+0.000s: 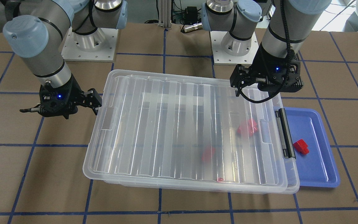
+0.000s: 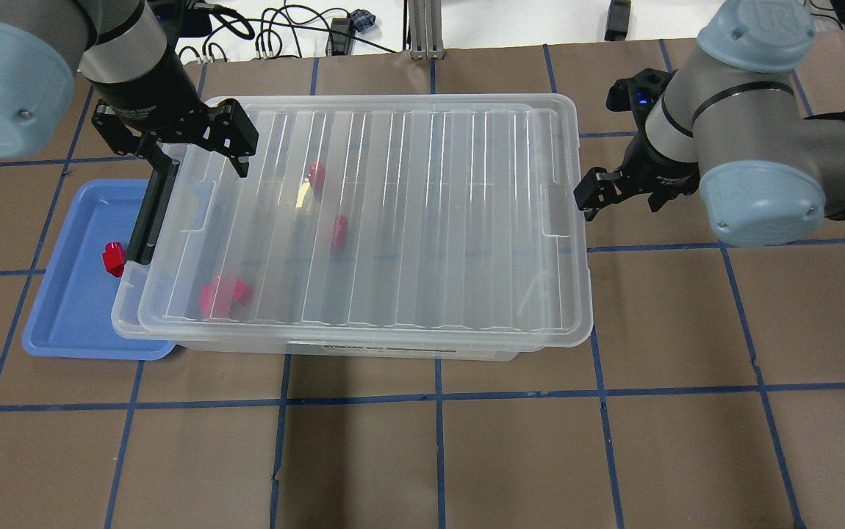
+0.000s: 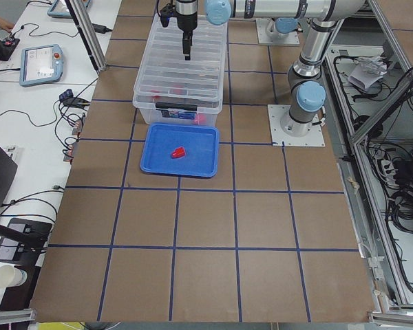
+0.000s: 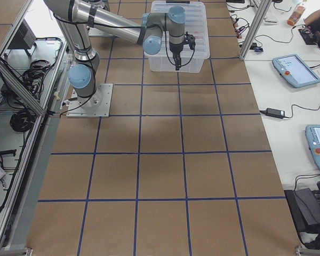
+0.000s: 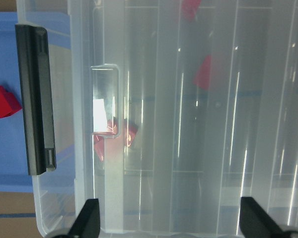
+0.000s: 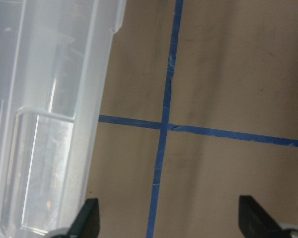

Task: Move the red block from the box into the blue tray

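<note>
Overhead exterior gives me the clearest read: the red block (image 2: pixel 112 258) lies on the floor of the blue tray (image 2: pixel 70 308) at the left of the frame, resting alone and gripped by nothing; the exterior left view shows it near the tray's middle, apart from the box (image 2: pixel 364 345); the tray sits just beside the box's short end that carries the black latch bar (image 2: pixel 150 213); the ribbed lid (image 2: pixel 422 213) lies on top of the box, and through it I make out three other red blocks (image 2: pixel 224 294) inside; the left gripper (image 2: pixel 198 154) hovers over the lid's upper-left corner, fingers spread wide and empty; the right gripper (image 2: pixel 617 195) hangs just off the box's opposite short end at the right of the frame, over bare brown table (image 2: pixel 687 330), fingers likewise spread apart and holding nothing.
</note>
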### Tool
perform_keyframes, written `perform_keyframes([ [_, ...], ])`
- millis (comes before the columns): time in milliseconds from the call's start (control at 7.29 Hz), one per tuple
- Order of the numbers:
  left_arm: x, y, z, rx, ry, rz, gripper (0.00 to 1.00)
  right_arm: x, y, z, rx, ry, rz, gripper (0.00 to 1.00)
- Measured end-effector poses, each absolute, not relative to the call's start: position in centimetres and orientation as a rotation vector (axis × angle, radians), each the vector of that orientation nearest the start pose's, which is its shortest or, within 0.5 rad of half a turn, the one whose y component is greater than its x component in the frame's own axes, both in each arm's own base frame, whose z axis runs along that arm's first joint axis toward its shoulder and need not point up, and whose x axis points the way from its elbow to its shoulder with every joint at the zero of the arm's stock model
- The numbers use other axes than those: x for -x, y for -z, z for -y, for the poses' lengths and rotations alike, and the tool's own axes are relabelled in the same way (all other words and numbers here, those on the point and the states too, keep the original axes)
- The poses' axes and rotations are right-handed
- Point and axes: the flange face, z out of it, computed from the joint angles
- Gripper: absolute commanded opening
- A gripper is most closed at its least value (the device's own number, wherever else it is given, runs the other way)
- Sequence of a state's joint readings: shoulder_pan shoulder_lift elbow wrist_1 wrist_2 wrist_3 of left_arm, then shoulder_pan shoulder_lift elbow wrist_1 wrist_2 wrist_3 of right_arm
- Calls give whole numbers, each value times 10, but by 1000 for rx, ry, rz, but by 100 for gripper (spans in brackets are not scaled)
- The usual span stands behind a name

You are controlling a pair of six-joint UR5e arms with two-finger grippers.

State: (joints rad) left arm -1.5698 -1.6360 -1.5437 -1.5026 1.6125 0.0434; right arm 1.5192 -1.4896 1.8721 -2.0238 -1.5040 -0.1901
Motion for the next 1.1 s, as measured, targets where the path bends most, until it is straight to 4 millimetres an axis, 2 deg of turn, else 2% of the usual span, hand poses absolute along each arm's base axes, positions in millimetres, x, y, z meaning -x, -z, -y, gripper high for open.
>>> perform_keyframes([
  [274, 128, -475, 524, -61, 66, -3096, 100, -114, -365, 516, 223, 138, -3092, 100],
  [411, 127, -474, 525, -56, 60, -3100, 100, -112, -384, 520, 217, 133, -3107, 100],
  [548, 125, -474, 525, -48, 59, -3104, 100, -114, -412, 523, 184, 130, -3115, 100],
  [823, 112, -474, 527, -5, 39, -3136, 100, -129, -470, 516, 65, 118, -3116, 100],
  [960, 105, -475, 527, 22, 32, -3158, 100, -133, -485, 512, 33, 100, -3113, 100],
  [1097, 103, -478, 524, 39, 30, -3167, 100, -135, -487, 512, 20, 80, -3115, 100],
])
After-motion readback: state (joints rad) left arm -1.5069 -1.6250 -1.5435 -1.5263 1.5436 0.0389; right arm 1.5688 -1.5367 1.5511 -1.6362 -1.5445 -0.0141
